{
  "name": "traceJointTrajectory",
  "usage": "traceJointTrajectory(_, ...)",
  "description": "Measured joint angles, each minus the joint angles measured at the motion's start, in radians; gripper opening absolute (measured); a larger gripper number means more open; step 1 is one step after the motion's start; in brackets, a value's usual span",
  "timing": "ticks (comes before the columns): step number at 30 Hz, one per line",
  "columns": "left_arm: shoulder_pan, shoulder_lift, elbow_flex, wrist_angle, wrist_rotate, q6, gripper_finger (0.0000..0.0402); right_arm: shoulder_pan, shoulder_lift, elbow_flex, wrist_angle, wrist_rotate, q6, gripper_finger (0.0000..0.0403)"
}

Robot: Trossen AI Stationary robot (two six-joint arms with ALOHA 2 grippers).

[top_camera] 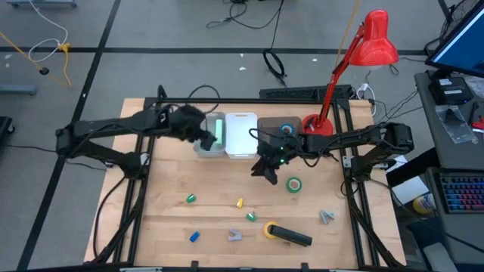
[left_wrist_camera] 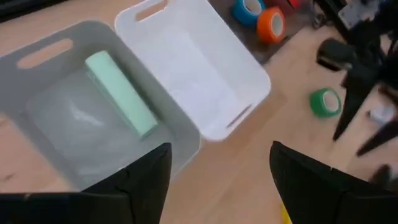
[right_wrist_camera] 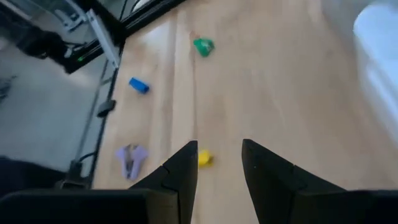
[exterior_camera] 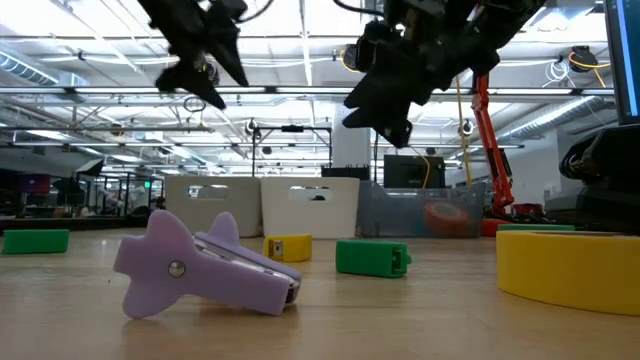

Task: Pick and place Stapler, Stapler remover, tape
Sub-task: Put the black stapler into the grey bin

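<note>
A pale green stapler (left_wrist_camera: 121,93) lies on the floor of the grey bin (top_camera: 206,143). My left gripper (left_wrist_camera: 217,177) hangs open and empty above that bin's near side (top_camera: 201,137). Blue tape (left_wrist_camera: 249,9) and orange tape (left_wrist_camera: 271,25) sit in the dark bin (top_camera: 278,127). My right gripper (right_wrist_camera: 219,163) is open and empty, high above the table's middle (top_camera: 265,168). Green tape (top_camera: 294,183) lies flat on the table to its right. Yellow tape (top_camera: 269,229) and a black stapler (top_camera: 292,236) lie near the front edge. A purple and a grey stapler remover (top_camera: 234,236) (top_camera: 327,217) lie there too.
An empty white bin (top_camera: 240,134) stands between the grey and dark bins. Small blocks lie on the near half: green (top_camera: 190,199), yellow (top_camera: 240,202), green (top_camera: 250,217), blue (top_camera: 194,236). A red lamp (top_camera: 355,68) rises from the far right corner.
</note>
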Motion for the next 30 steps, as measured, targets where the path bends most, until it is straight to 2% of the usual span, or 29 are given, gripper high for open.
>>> traceJointTrajectory(3,-0.076,-0.03,0.0,-0.065,-0.094,-0.032,0.0271,0.004,0.0,0.0,-0.002,-0.099,0.0,0.0118)
traceJointTrajectory(6,-0.158,-0.048,0.0,-0.09,-0.171,-0.043,0.0271,0.034,-0.001,0.0,-0.002,-0.146,0.021,0.0113)
traceJointTrajectory(11,-0.277,-0.057,0.0,-0.09,-0.247,-0.044,0.0271,0.135,-0.011,0.001,-0.025,-0.148,0.044,0.01)
traceJointTrajectory(16,-0.359,-0.057,0.0,-0.093,-0.279,-0.045,0.0271,0.248,-0.029,0.001,-0.08,-0.145,0.121,0.0086)
traceJointTrajectory(25,-0.446,-0.057,-0.007,-0.128,-0.347,-0.081,0.0271,0.456,-0.087,0.001,-0.263,-0.048,0.339,0.0052)
traceJointTrajectory(30,-0.508,-0.07,-0.114,-0.043,-0.404,-0.123,0.0271,0.556,-0.148,0.0,-0.386,0.08,0.504,0.0024)
